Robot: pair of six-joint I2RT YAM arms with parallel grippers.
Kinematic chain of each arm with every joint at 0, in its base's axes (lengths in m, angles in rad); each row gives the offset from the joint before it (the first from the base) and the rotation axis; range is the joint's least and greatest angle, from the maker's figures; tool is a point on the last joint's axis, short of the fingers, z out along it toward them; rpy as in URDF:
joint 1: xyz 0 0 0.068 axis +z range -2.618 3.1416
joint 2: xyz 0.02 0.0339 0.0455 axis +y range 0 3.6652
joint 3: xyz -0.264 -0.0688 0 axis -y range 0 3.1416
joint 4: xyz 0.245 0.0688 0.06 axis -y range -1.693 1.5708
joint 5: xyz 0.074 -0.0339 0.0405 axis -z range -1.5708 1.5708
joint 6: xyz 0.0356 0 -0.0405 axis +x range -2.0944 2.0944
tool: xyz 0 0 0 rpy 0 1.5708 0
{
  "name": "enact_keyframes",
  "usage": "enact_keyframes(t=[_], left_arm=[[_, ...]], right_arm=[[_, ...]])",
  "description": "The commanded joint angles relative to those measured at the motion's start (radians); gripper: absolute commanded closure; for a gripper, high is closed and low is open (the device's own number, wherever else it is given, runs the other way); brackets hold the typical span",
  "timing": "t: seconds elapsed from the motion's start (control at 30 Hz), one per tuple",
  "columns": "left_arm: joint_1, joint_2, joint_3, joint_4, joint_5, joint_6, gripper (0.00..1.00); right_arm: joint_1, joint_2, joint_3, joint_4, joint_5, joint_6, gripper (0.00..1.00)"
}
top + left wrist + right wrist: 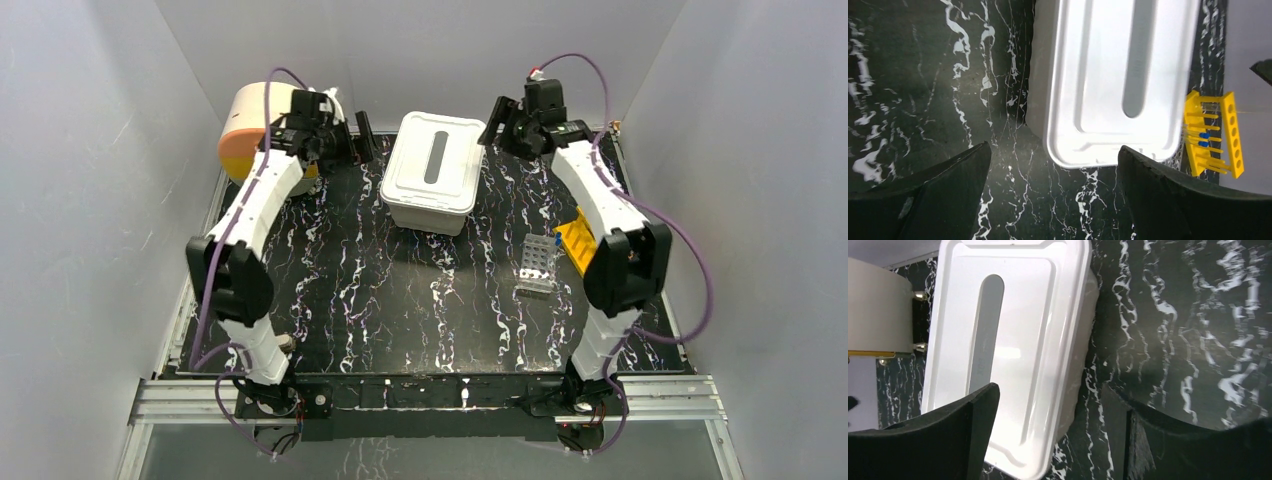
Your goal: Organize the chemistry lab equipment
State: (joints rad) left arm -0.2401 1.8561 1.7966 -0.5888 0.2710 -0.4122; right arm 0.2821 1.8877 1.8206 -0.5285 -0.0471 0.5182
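Both arms are stretched out to the far end of the black, white-veined surface [380,290], one on either side of a closed white lidded box [432,165] that sits far and about central. The left hand [345,145] hangs just left of the box, close in front of the big beige-and-orange drum [245,130] in the far left corner. From its own camera its fingers [948,185] are spread wide, with nothing between them but the surface and a corner of the box lid below. The right hand [505,125] hangs just right of the box, near the back wall. Its fingers [968,425] are also well apart and hold nothing, with the near corner of the lid lying beneath the gap. The yellow tube rack [576,240] is on the right side of the surface, tucked close against the right arm, and a couple of small blue pieces [1204,139] sit among its pegs. Just to its left and a little nearer, the grey holed metal rack [537,268] rests on the surface, apart from the box. I can make out some of the smaller lab items from here.
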Motion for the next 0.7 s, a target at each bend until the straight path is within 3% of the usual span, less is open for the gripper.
enact_keyframes(t=[0.0, 0.17, 0.3, 0.43, 0.67], left_arm=[[-0.005, -0.243, -0.055, -0.047, -0.100, -0.019, 0.02], [-0.005, -0.450, -0.210, -0.082, -0.173, -0.040, 0.02], [-0.007, -0.616, -0.297, -0.128, -0.255, -0.048, 0.02], [-0.008, -0.792, -0.345, -0.187, -0.330, -0.027, 0.02], [-0.008, -0.952, -0.293, -0.377, -0.435, -0.013, 0.02]], right_arm=[[0.004, -0.257, -0.102, 0.017, 0.123, -0.100, 0.17], [0.004, -0.489, -0.313, 0.022, 0.208, -0.119, 0.15], [0.004, -0.660, -0.422, -0.007, 0.261, -0.137, 0.01], [0.004, -0.801, -0.441, -0.108, 0.345, -0.160, 0.01], [0.003, -0.977, -0.414, -0.311, 0.432, -0.181, 0.01]])
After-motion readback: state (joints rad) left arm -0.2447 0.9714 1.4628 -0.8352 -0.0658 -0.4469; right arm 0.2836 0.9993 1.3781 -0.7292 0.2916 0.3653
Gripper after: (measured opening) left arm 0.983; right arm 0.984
